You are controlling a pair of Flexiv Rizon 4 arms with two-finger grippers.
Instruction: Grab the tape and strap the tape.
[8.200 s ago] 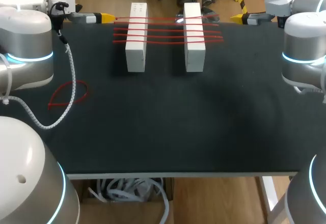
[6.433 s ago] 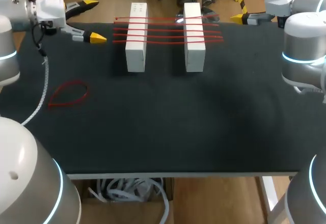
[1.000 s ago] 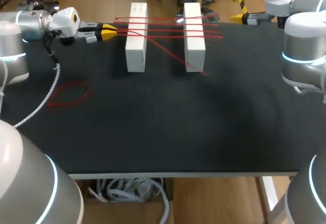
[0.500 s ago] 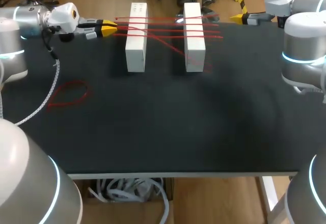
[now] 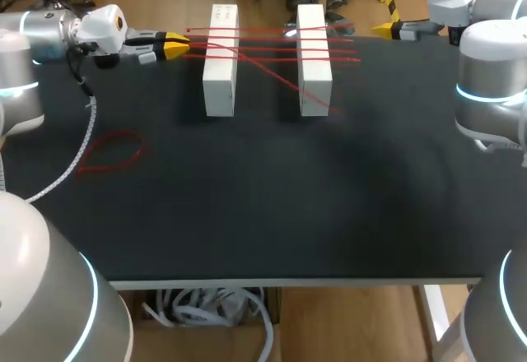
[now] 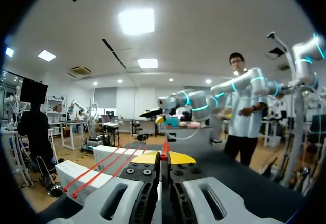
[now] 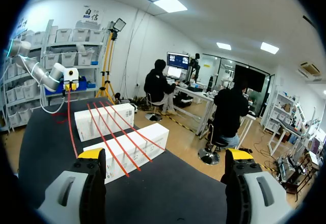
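Note:
Two white boxes (image 5: 221, 62) (image 5: 314, 62) lie side by side at the table's back, with red tape (image 5: 268, 49) stretched across them in several strands. One strand runs slantwise from my left gripper (image 5: 174, 47) to the right box's near corner. The left gripper is shut on that red tape end (image 6: 164, 147), held left of the boxes, as its wrist view confirms. My right gripper (image 5: 387, 27) stays at the back right, past the boxes. In the right wrist view it (image 7: 165, 155) is open and holds nothing, with the boxes (image 7: 119, 135) ahead.
A loose red tape loop (image 5: 109, 150) lies on the black table (image 5: 263, 206) at the left, under my left arm's cable (image 5: 78, 152). The table's edge runs just behind the boxes.
My left gripper moved in and closed on the tape. The slanted strand's loose end slid closer to the right box's corner. The right arm kept still.

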